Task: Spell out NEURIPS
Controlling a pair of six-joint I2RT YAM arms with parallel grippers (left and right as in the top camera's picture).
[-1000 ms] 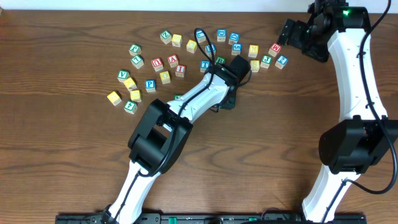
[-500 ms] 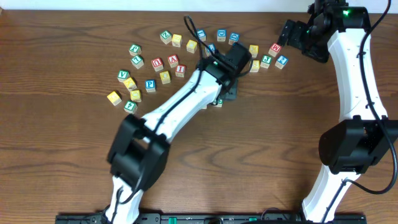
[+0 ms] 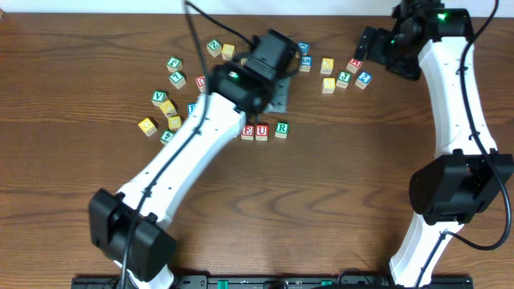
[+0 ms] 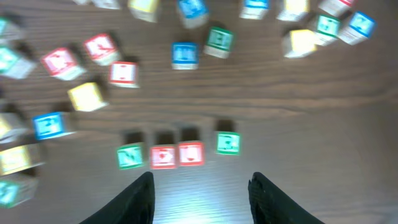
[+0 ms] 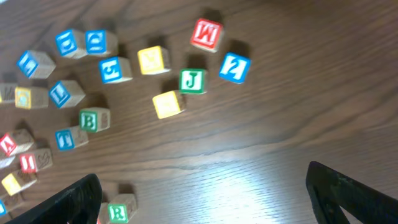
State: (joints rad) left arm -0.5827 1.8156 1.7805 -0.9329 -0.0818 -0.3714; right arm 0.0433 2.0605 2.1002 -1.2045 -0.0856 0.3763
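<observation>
Cubes N (image 4: 129, 155), E (image 4: 163, 155), U (image 4: 191, 153), R (image 4: 228, 142) stand in line; left gripper (image 4: 201, 180) and right gripper (image 5: 202, 177) gape empty. Next, likely: fetch red I (image 4: 123, 73), upper left, set beside R.

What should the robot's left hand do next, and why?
Probably reach for the red cube that looks like an I, though it is blurred. The cubes laid so far read N, E, U, R, and the left hand hangs open and empty over them.

Dark brown wood-grain table (image 3: 72, 201) fills view w/ soft glare; black rail (image 3: 265, 282) along front edge.
</observation>
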